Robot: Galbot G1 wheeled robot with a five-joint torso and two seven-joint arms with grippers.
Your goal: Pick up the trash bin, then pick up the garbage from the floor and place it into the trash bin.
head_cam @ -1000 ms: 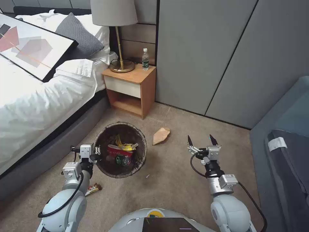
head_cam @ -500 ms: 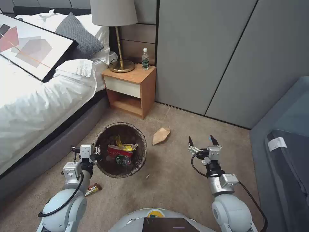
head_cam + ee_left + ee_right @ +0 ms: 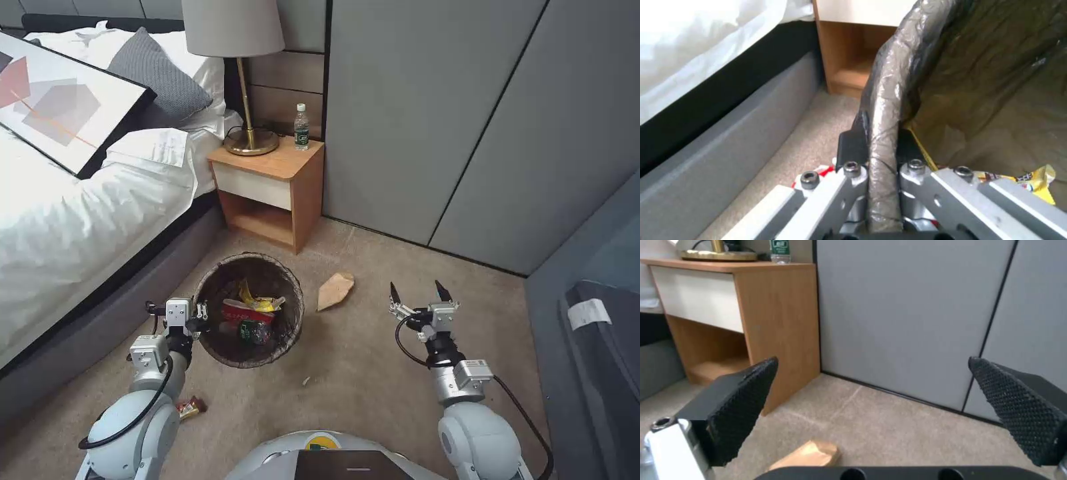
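the whole head view has slid since a second ago: the nightstand (image 3: 270, 193) and bed (image 3: 80, 220) sit a little further left and lower, the wall panels have swung, and the small wrapper (image 3: 188, 407) on the carpet by the left arm has dropped toward the bottom edge. that is the camera going with the robot as it drives or turns, not the things moving. both arms keep the same place against the body, so the base appears to be lining up on the next piece of litter while the arms stay set

the trash bin (image 3: 248, 267) is off the floor at the robot's left front, lined with its dark bag, with a red-and-white carton, a yellow wrapper and a green-labelled bottle already lying inside. the left gripper (image 3: 195, 313) is clamped on the near rim; the left wrist view shows its two fingers (image 3: 849, 150) pinched tight either side of the bag-covered lip, one outside the wall and one inside

the right gripper (image 3: 417, 292) hovers over bare carpet, spread wide and holding nothing, its meshed pads (image 3: 740, 406) well apart. the brown paper bag (image 3: 335, 289) lies flat on the floor between the bin and this gripper, slightly ahead of it; the right wrist view catches its end (image 3: 811, 453) just below the open fingers. judging by this, the bag is the likely next target, with the wrapper by the left arm still to collect
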